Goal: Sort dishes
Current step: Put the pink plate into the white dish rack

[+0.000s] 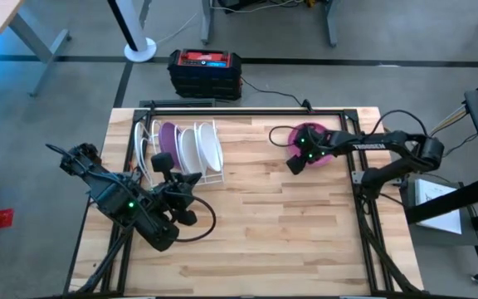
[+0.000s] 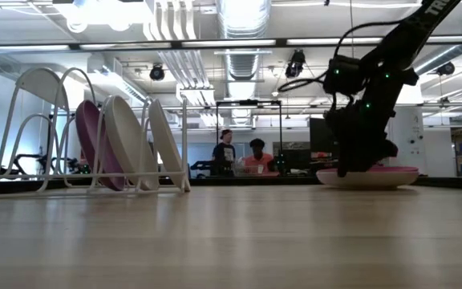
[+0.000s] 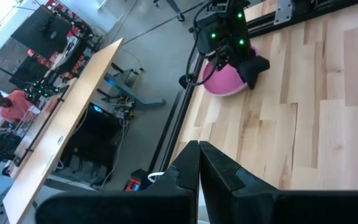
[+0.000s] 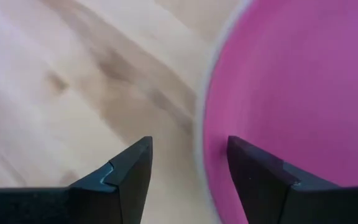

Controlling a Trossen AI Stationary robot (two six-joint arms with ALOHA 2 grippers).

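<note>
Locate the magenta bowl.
High view: magenta bowl lies at the table's back right, under the right gripper, far from the dish rack.

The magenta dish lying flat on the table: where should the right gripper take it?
By the rim. The magenta dish lies flat, so only its raised edge offers a hold. The right gripper, open, already straddles the near rim from above: one finger inside, one outside, then close.

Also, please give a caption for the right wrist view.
Right gripper with open fingers straddling the magenta dish rim.
</note>
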